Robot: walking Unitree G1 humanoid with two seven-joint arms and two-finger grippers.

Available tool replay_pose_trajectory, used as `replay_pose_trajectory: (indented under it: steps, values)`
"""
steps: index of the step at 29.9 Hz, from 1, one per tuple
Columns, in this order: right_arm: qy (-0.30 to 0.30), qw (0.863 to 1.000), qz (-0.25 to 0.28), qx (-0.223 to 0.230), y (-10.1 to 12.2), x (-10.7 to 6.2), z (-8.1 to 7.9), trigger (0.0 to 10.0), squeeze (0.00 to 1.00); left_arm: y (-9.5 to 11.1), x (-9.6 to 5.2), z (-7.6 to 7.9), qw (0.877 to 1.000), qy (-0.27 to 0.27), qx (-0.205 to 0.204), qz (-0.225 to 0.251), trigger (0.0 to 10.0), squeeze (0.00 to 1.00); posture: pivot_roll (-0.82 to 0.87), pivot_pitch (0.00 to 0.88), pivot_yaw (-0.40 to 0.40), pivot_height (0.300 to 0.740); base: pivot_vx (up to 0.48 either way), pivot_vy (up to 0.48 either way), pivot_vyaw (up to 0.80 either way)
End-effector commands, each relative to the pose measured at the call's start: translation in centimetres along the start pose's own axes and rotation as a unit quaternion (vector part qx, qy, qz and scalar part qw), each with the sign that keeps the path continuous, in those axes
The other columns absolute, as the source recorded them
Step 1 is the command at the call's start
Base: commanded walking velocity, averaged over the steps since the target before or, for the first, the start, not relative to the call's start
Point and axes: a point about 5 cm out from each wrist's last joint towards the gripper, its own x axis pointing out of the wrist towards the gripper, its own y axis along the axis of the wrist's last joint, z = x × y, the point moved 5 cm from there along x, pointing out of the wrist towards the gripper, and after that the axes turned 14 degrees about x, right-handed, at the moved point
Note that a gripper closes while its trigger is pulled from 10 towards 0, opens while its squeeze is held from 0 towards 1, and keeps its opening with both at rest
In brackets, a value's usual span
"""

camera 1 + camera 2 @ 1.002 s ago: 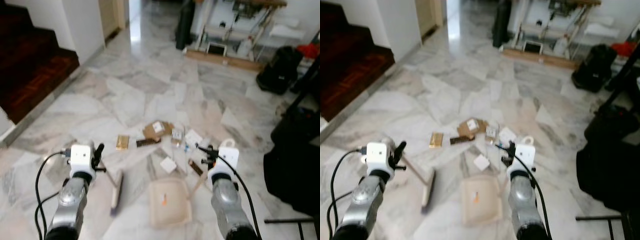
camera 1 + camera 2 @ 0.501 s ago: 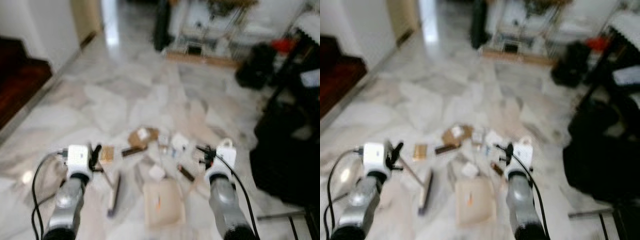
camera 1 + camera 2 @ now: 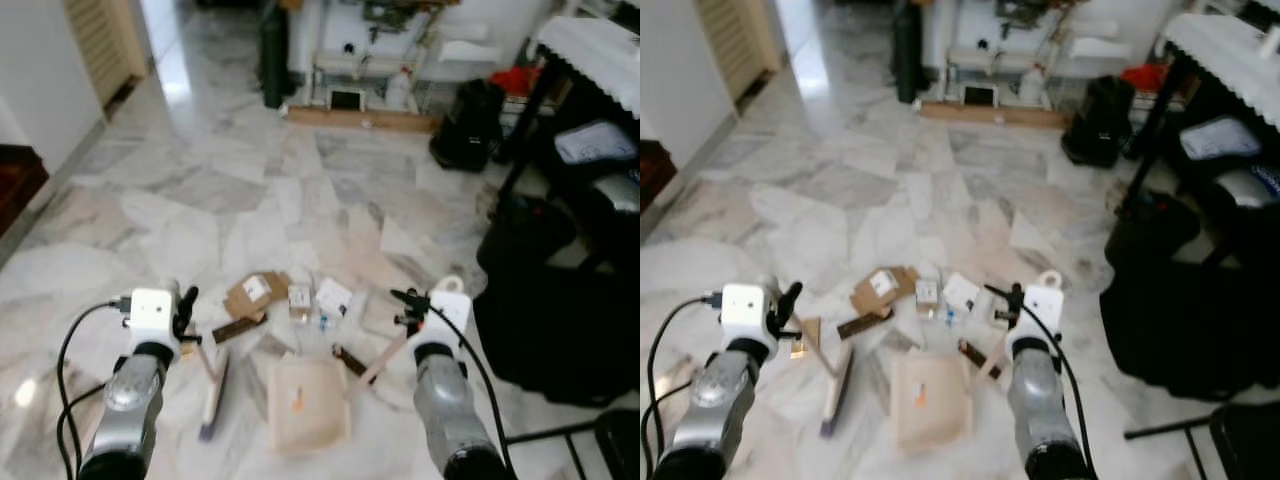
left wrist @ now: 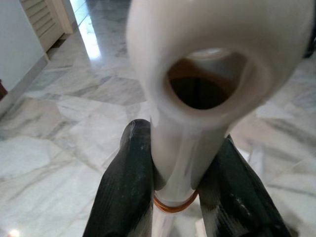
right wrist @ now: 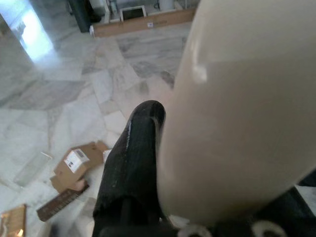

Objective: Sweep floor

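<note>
Left gripper (image 3: 186, 305) is clamped on the white broom handle (image 4: 197, 94), both black fingers (image 4: 126, 192) pressed against its sides, and the broom head (image 3: 213, 400) rests on the marble floor (image 3: 200, 190) beside the cream dustpan (image 3: 305, 405). Right gripper (image 3: 408, 305) grips the dustpan's handle (image 5: 237, 113), one finger (image 5: 131, 168) tight against it. Just ahead of the pan lies the litter: a brown cardboard box (image 3: 255, 293), small white cartons (image 3: 333, 296) and a dark strip (image 3: 238, 329).
</note>
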Motion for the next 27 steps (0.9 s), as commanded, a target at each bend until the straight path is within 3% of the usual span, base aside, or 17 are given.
replay_pose_trajectory:
  steps: [1,17,27]
  values:
    - [0.009,1.0,0.022,-0.001,1.1,0.3,-0.7,10.0,0.0,1.1,0.3,-0.6,1.0,0.003,0.006,0.023,10.0,0.0,0.0,0.051,-0.026,0.74,0.3,0.0,0.0]
    - [0.005,1.0,0.022,-0.002,1.1,0.3,-0.7,10.0,0.0,1.2,0.4,-0.5,1.0,0.002,0.004,0.025,10.0,0.0,-0.01,0.056,-0.025,0.74,0.297,0.0,0.0]
    - [-0.032,0.999,0.008,-0.021,0.5,0.2,0.8,10.0,0.0,1.4,0.4,-0.5,1.0,0.001,0.001,0.03,10.0,0.0,-0.01,0.065,-0.025,0.74,0.175,0.0,0.0]
